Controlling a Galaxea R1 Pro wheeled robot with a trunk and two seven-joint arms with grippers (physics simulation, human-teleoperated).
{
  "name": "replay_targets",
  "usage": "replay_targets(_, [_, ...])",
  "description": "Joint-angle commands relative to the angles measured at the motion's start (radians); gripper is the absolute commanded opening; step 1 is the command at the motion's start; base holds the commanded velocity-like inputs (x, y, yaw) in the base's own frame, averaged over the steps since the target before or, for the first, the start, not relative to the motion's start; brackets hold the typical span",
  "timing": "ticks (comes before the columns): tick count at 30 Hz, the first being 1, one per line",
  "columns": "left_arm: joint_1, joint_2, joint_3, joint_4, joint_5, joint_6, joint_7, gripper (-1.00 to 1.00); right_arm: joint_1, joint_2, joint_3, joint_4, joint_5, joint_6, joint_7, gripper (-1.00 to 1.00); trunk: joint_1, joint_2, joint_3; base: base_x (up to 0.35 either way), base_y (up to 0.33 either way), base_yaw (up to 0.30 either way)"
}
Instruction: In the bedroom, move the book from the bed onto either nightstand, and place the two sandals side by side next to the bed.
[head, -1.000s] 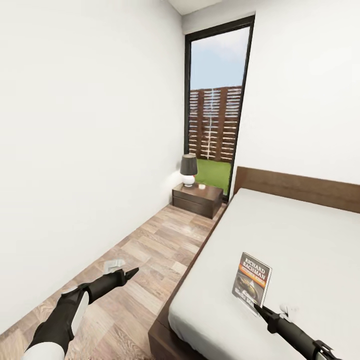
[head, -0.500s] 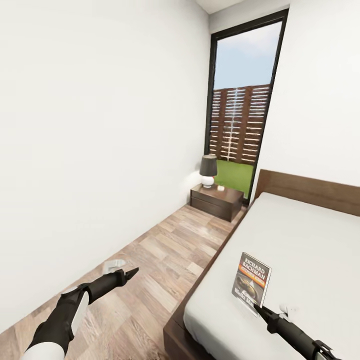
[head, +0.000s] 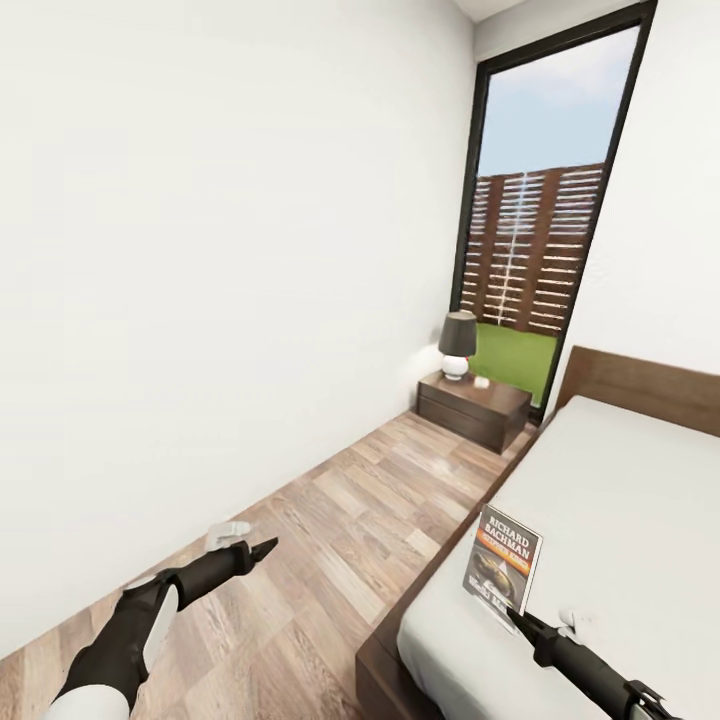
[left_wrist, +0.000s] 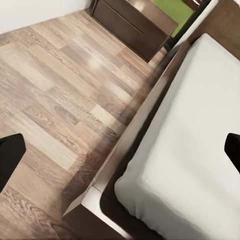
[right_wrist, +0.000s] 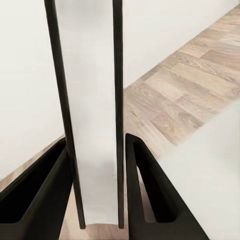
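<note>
While clamped upright, thin glossy book (head: 503, 560)

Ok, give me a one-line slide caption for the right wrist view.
Right gripper clamps the book edge-on between its fingers, wood floor beyond.

Wood, cloth and matt plastic

The floor (head: 330, 540) is wood plank with a soft sheen; the nightstand (head: 473, 408) is dark glossy wood, like the bed (head: 620, 480) base and headboard. The mattress looks smooth matt cloth. The book (head: 503, 562) has a printed paper cover. Walls are matt white.
</note>
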Motion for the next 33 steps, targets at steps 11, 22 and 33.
replay_targets(11, [-0.001,-0.001,0.003,0.005,0.000,0.009,-0.005,1.00,-0.001,-0.001,0.005,0.000,-0.009,-0.006,0.001,-1.00,0.000,-0.001,-0.002,0.000,0.000,0.272])
replay_targets(22, [-0.001,-0.001,0.003,0.005,0.000,0.008,-0.005,1.00,-0.001,-0.001,0.005,0.000,-0.009,-0.006,0.001,-1.00,0.000,-0.001,-0.002,0.000,0.000,0.276])
replay_targets(33, [-0.001,-0.001,0.003,0.006,0.000,0.008,-0.005,1.00,-0.001,-0.001,0.005,0.000,-0.009,-0.006,0.001,-1.00,0.000,-0.001,-0.002,0.000,0.000,0.276])
